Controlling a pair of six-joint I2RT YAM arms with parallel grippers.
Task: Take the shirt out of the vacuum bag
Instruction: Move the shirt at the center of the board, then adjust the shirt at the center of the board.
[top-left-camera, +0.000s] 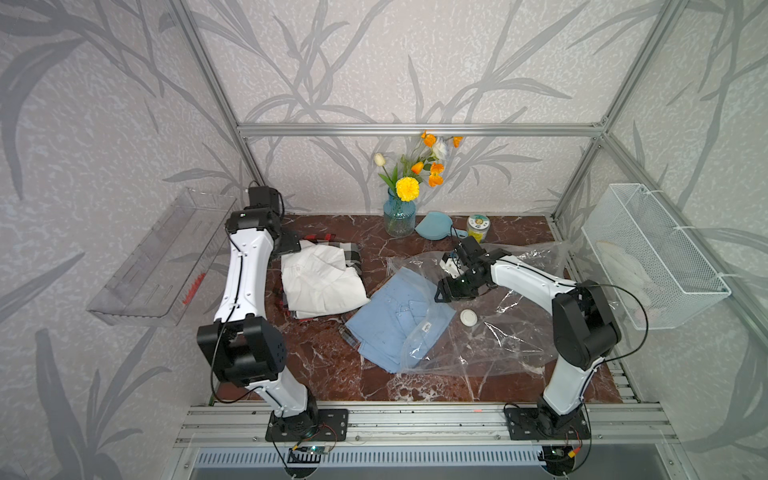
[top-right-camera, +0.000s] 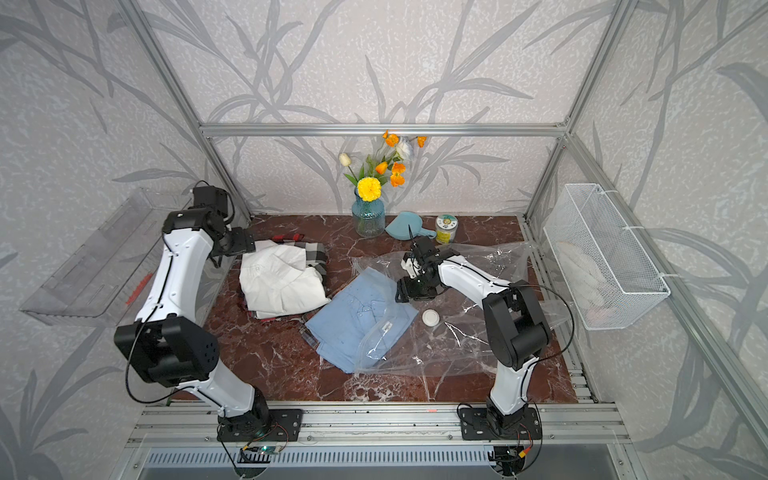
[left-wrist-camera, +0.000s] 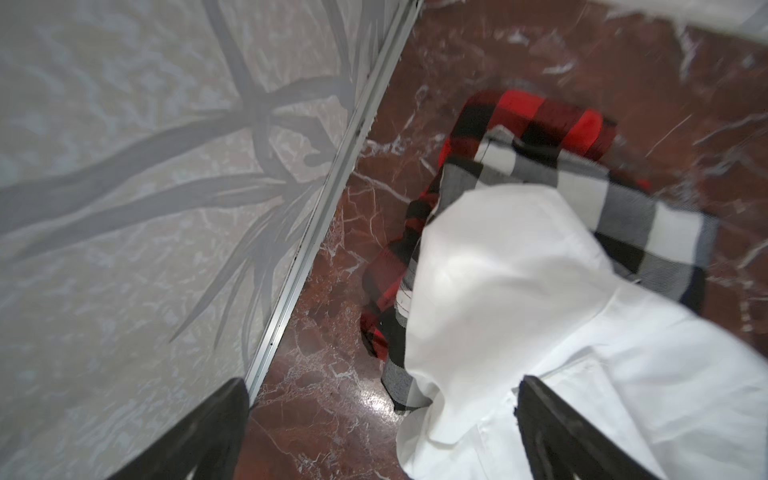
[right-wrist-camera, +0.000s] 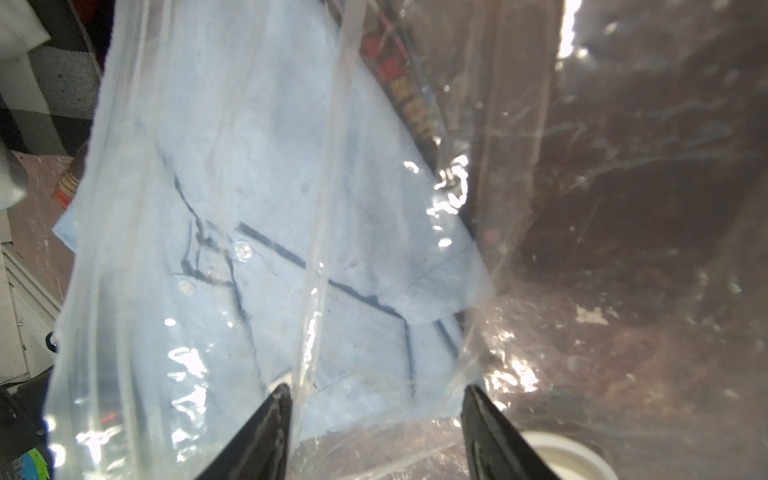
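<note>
Both wrist views and both top views together show this: left gripper gaping, empty, beside the white shirt; right gripper half-spread over the vacuum bag, blue shirt partly inside, mid-table.

We can read no text, number or brand anywhere here. The small jar at the back of the table carries a round green and white label on its lid and a printed band on its side, both too small for us to make out. A small white tag sits on the vacuum bag over the blue shirt, with dark marks we cannot decipher. The valve disc looks plain white to us.
</note>
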